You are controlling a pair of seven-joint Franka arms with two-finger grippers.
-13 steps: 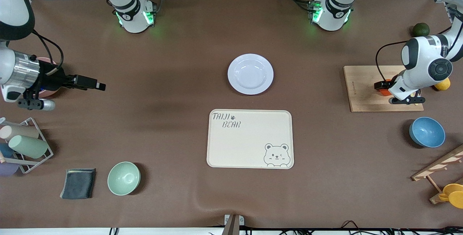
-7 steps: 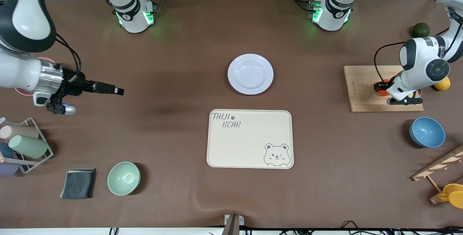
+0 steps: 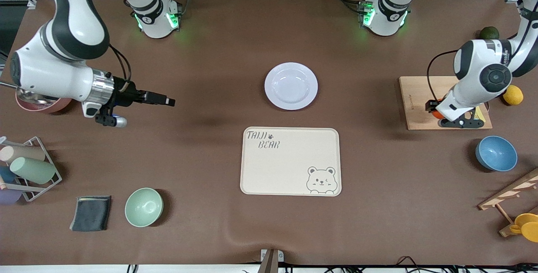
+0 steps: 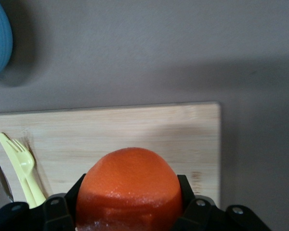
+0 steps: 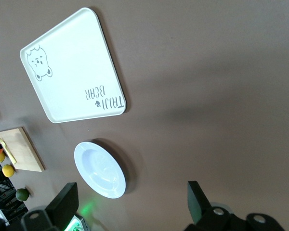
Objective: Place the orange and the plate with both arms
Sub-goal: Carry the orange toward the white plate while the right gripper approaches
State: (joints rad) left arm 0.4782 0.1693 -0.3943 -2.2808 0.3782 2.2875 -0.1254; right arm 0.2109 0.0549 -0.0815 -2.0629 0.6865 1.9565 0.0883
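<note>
The small orange (image 4: 127,190) sits clamped in the left hand (image 4: 130,211) over the wooden board (image 4: 135,134); the white plate (image 3: 291,86) lies upright mid-table.

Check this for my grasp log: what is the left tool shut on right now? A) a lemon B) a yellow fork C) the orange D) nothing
C: in the left wrist view the left tool clamps the orange above the wooden cutting board.

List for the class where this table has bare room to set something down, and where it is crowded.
Free: the cream bear tray, the white plate, and the brown mat between plate and mint-green bowl. Crowded: the wooden board, where the left gripper grips the orange beside a yellow fork.
</note>
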